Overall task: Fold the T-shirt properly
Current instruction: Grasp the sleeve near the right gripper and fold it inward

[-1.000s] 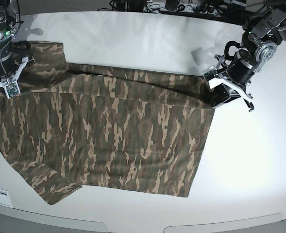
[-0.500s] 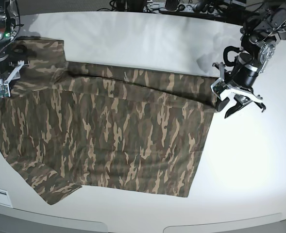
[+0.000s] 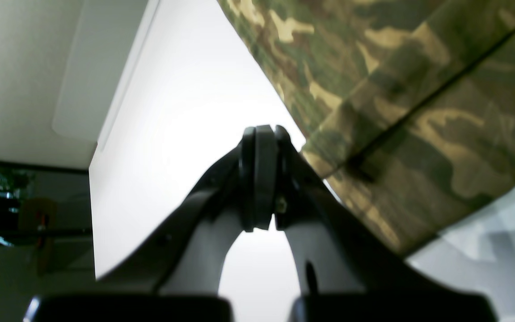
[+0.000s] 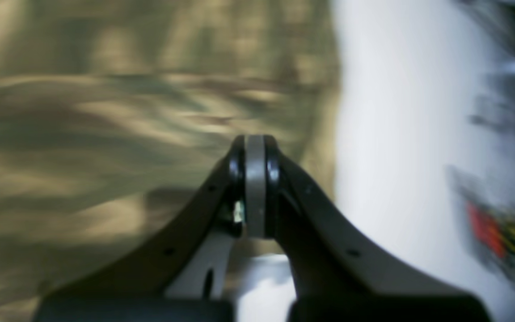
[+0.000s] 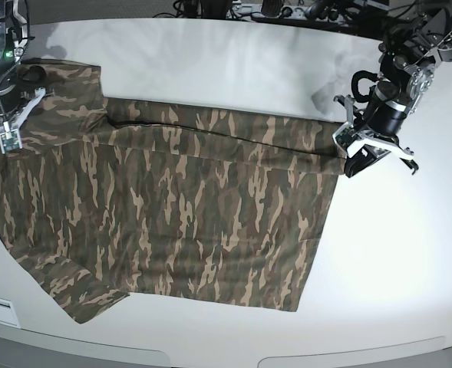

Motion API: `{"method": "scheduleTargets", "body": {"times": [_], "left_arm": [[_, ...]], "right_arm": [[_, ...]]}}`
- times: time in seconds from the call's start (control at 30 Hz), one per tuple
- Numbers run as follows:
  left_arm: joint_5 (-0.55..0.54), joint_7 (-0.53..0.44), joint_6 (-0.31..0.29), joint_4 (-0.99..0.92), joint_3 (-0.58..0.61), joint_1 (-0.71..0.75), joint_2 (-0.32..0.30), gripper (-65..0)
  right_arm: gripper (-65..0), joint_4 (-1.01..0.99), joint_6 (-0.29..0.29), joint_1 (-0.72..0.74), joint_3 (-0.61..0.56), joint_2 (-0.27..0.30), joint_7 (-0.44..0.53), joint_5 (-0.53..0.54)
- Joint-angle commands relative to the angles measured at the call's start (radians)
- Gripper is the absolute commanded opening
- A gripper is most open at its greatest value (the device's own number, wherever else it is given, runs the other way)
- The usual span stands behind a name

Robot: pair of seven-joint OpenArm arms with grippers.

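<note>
White round-edged table [image 5: 233,69], camouflage cloth T-shirt [image 5: 172,207] spread flat. Left gripper [image 5: 354,165] closed, empty (beside hem corner). Right gripper [image 5: 9,138] closed, empty, over shirt.

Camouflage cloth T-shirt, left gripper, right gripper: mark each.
camouflage cloth T-shirt [image 5: 179,222], base view, middle of the body panel
left gripper [image 3: 259,179], left wrist view, closed fingertips
right gripper [image 4: 255,188], right wrist view, closed fingertips

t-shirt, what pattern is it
The T-shirt is camouflage print in olive green, brown and tan, clearest in the base view.
</note>
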Motion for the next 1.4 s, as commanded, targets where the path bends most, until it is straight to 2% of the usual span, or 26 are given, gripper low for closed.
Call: {"method": "scheduleTargets", "body": {"times": [0.0, 0.07, 0.13, 0.23, 0.3, 0.37, 0.47, 0.5, 0.6, 0.73, 0.9, 0.93, 0.97, 1.1, 1.13, 1.2, 1.37], "left_arm": [[0.01, -0.026, 0.003, 0.016, -0.008, -0.011, -0.016, -65.0], [0.01, -0.028, -0.011, 0.016, -0.008, -0.011, -0.016, -65.0], [0.01, -0.027, -0.011, 0.016, -0.008, -0.011, -0.016, -65.0], [0.009, -0.027, -0.011, 0.016, -0.008, -0.011, -0.016, -65.0], [0.009, -0.027, -0.011, 0.016, -0.008, -0.011, -0.016, -65.0], [0.009, -0.028, -0.011, 0.016, -0.008, -0.011, -0.016, -65.0], [0.002, -0.028, -0.011, 0.016, -0.008, -0.011, -0.016, -65.0], [0.002, -0.028, -0.011, 0.016, -0.008, -0.011, -0.016, -65.0], [0.003, -0.028, -0.011, 0.016, -0.008, -0.011, -0.016, -65.0], [0.003, -0.028, -0.011, 0.016, -0.008, -0.011, -0.016, -65.0], [0.003, -0.028, -0.011, 0.016, -0.008, -0.011, -0.016, -65.0], [0.003, -0.028, -0.011, 0.016, -0.008, -0.011, -0.016, -65.0], [0.003, -0.028, -0.011, 0.016, -0.008, -0.011, -0.016, -65.0], [0.003, -0.028, -0.011, 0.016, -0.008, -0.011, -0.016, -65.0], [0.003, -0.028, -0.011, 0.016, -0.008, -0.011, -0.016, -65.0], [0.003, -0.028, -0.011, 0.016, -0.008, -0.011, -0.016, -65.0], [0.003, -0.028, -0.011, 0.016, -0.008, -0.011, -0.016, -65.0]], "right_arm": [[-65.0, 0.016, 0.054, -0.002, 0.009, 0.017, -0.001, 0.061], [-65.0, 0.016, 0.171, -0.008, 0.009, 0.013, -0.039, 0.209], [-65.0, 0.016, 0.257, -0.022, 0.009, 0.011, -0.07, 0.307], [-65.0, 0.016, 0.344, -0.052, 0.009, 0.011, -0.105, 0.385], [-62.6, 0.016, 0.37, -0.081, 0.009, 0.011, -0.109, 0.423], [-51.3, 0.016, 0.372, -0.11, 0.009, 0.011, -0.108, 0.44], [-29.6, 0.016, 0.37, -0.148, 0.008, 0.007, -0.107, 0.429], [-27.1, 0.016, 0.365, -0.155, 0.008, -0.003, -0.101, 0.409], [-27.1, 0.015, 0.334, -0.168, 0.008, -0.054, -0.058, 0.305], [-27.1, -0.001, 0.334, -0.171, 0.008, -0.125, -0.018, 0.179], [-27.5, -0.012, 0.333, -0.171, 0.008, -0.14, -0.028, 0.148], [-29.5, -0.012, 0.333, -0.171, 0.008, -0.141, -0.028, 0.148], [-34.6, -0.012, 0.333, -0.171, 0.008, -0.141, -0.028, 0.149], [-62.8, -0.011, 0.322, -0.171, 0.008, -0.14, -0.029, 0.149], [-65.0, -0.011, 0.302, -0.171, 0.008, -0.14, -0.029, 0.149], [-65.0, -0.011, 0.268, -0.171, 0.008, -0.14, -0.029, 0.148], [-65.0, 0.021, 0.264, -0.171, 0.008, -0.14, -0.029, 0.146]]}}
